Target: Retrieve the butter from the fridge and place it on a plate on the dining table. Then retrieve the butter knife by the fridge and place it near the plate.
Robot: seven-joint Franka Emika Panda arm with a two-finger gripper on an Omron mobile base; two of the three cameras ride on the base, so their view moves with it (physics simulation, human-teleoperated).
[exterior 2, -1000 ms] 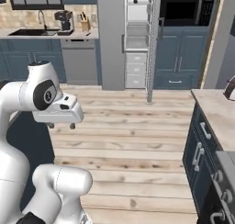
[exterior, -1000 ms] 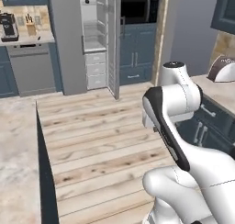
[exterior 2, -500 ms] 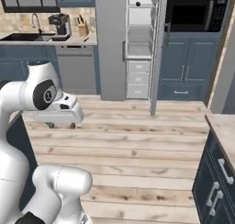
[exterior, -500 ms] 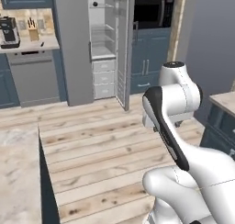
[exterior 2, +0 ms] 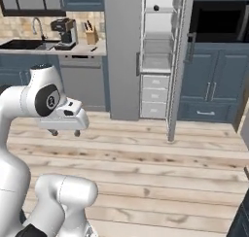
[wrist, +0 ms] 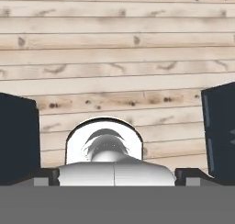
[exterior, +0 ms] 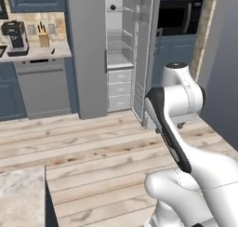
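Observation:
The grey fridge (exterior: 86, 58) (exterior 2: 124, 51) stands ahead with one door swung open, baring white shelves and drawers (exterior: 120, 58) (exterior 2: 156, 61). No butter can be made out on them from here. A slim dark butter knife (exterior: 52, 50) (exterior 2: 94, 49) lies on the counter left of the fridge. My gripper (exterior 2: 65, 132) (wrist: 117, 131) hangs open and empty over the wooden floor, well short of the fridge, its dark fingertips (wrist: 18, 140) wide apart. A corner of the dining table (exterior: 18, 196) shows at the lower left. The plate is out of view.
On the counter (exterior: 32, 56) stand a coffee machine (exterior: 16, 37) (exterior 2: 64, 29) and a knife block (exterior: 43, 39) (exterior 2: 91, 36). A sink (exterior 2: 22, 44) lies further left. The open fridge door (exterior: 145, 58) (exterior 2: 179, 66) juts out in front of dark blue cabinets and a microwave (exterior 2: 219, 22).
The whole picture has shifted: the base has driven, and the open fridge now stands closer and more central. The gripper has stayed open, with the arm in the same pose.

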